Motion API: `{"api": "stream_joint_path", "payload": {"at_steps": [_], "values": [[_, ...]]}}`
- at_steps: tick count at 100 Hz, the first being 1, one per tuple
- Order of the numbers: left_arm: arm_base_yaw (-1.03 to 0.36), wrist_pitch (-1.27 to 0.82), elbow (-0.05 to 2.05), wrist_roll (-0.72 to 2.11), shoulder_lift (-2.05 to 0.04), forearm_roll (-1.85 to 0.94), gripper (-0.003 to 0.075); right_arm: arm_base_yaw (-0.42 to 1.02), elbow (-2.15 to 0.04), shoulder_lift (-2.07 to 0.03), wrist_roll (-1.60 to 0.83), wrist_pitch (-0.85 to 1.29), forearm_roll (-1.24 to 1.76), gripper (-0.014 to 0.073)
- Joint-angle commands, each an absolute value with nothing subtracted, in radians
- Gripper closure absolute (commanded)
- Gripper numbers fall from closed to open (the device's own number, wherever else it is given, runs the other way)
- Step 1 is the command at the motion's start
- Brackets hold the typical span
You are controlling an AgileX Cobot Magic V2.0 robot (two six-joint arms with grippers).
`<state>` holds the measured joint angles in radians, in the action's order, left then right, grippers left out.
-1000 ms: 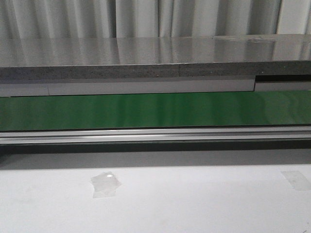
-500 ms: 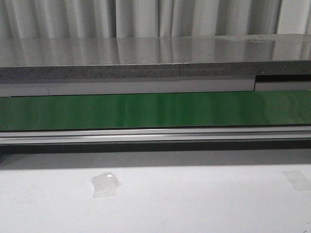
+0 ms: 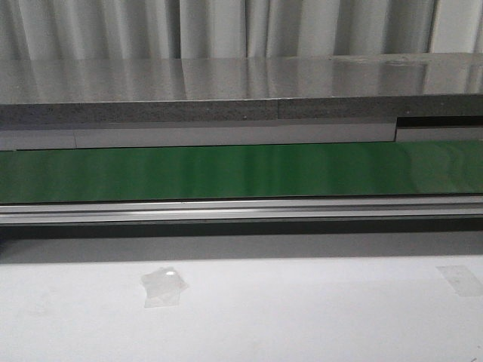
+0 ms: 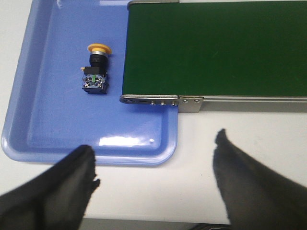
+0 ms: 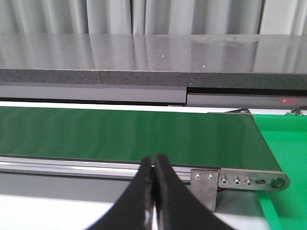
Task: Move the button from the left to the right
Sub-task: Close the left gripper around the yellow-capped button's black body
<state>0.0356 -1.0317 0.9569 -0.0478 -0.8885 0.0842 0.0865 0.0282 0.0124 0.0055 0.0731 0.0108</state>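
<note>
The button (image 4: 96, 71), with a yellow-orange cap and a black blocky body with green marks, lies on its side in a blue tray (image 4: 38, 129) in the left wrist view, next to the end of the green conveyor belt (image 4: 216, 48). My left gripper (image 4: 154, 155) is open and empty above the white table, just short of the tray's near rim and apart from the button. My right gripper (image 5: 153, 163) is shut with nothing between its fingers, in front of the belt's rail near its right end. The button and both grippers are out of the front view.
The green belt (image 3: 241, 172) runs across the front view behind a metal rail (image 3: 241, 210), with a grey counter (image 3: 241, 90) and curtains behind. Two tape patches (image 3: 162, 286) lie on the white table. A green surface (image 5: 283, 201) lies past the belt's right end.
</note>
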Motion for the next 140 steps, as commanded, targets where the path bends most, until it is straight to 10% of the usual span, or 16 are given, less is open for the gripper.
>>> {"api": "stream_joint_path", "payload": {"at_steps": [1, 48, 140], "values": [[0.037, -0.973, 0.993, -0.05, -0.886, 0.087, 0.0062, 0.087, 0.012, 0.03, 0.0, -0.013, 0.0, 0.0662], [0.038, -0.923, 1.014, -0.16, -0.927, 0.219, 0.0097, 0.087, 0.012, 0.03, 0.0, -0.013, 0.0, 0.0662], [0.358, -0.703, 1.284, 0.053, -1.638, -0.009, 0.01, 0.087, 0.012, 0.03, 0.0, -0.013, 0.0, 0.0662]]}}
